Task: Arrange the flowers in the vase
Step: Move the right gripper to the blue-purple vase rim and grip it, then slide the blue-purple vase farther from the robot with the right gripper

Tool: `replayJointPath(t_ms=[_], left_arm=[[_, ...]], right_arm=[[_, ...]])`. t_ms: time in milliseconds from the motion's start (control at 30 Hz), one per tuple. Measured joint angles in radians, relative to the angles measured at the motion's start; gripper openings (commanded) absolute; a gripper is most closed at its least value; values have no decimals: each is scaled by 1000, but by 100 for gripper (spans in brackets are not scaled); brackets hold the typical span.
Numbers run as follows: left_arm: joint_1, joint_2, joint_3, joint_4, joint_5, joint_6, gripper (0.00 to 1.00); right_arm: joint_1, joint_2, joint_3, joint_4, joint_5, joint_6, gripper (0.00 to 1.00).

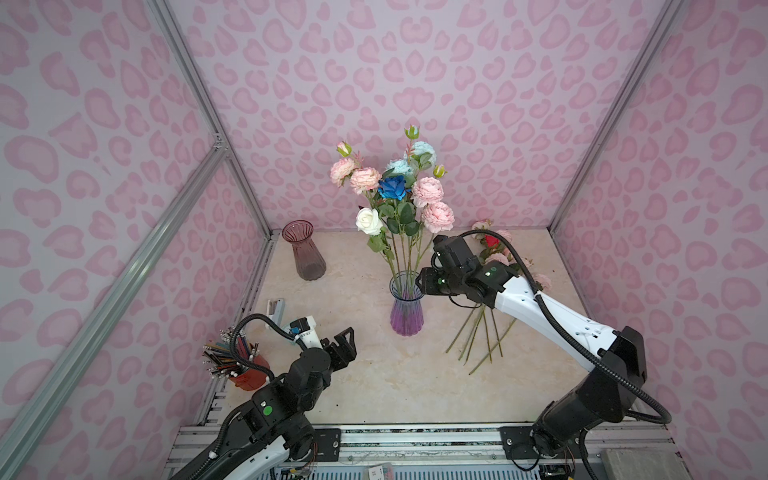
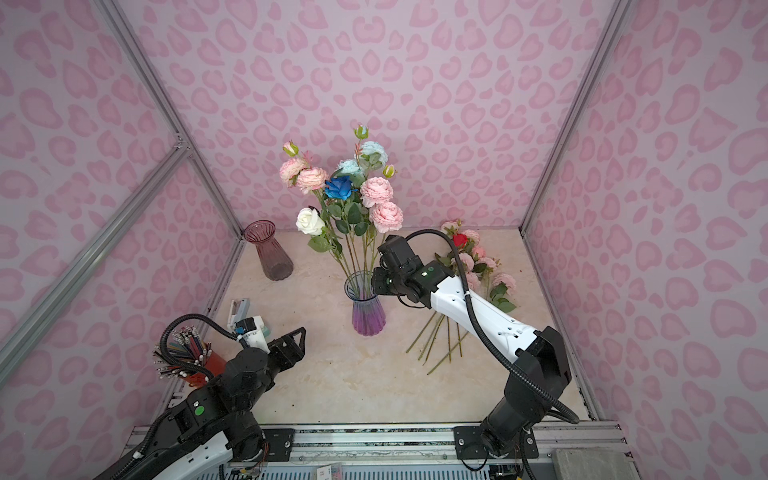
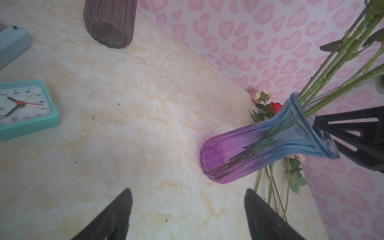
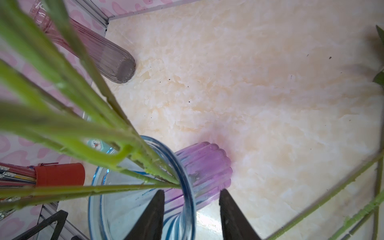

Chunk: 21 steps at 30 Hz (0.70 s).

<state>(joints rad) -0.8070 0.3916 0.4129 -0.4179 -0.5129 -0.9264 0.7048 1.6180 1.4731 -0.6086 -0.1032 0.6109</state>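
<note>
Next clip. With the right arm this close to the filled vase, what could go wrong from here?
1. The right pincer is half open, closing, and seems astride the rim of the ribbed purple-and-blue glass vase. A sideways pull could tip it, and the tall standing flowers make it top-heavy.
2. The long-stemmed pink and red flowers lying on the marble-look table sit under the right arm. A low sweep might scatter them.
</note>
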Motion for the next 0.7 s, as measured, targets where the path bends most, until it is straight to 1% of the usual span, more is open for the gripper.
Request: replayJointPath(t_ms=[133, 300, 500, 633, 700], left_arm=[[0, -11, -2, 0, -8, 1, 86], [0, -20, -1, -1, -10, 13, 86], [0, -38, -1, -3, -12, 16, 86], [0, -57, -1, -6, -22, 26, 86], [0, -68, -1, -7, -28, 34, 86]], right_arm=[[0, 11, 1, -25, -5, 20, 38], [0, 14, 1, -21, -5, 41, 30], [0, 30, 2, 0, -2, 59, 25], [-5, 47, 44, -11, -2, 57, 14], [-6, 55, 66, -24, -5, 53, 6]])
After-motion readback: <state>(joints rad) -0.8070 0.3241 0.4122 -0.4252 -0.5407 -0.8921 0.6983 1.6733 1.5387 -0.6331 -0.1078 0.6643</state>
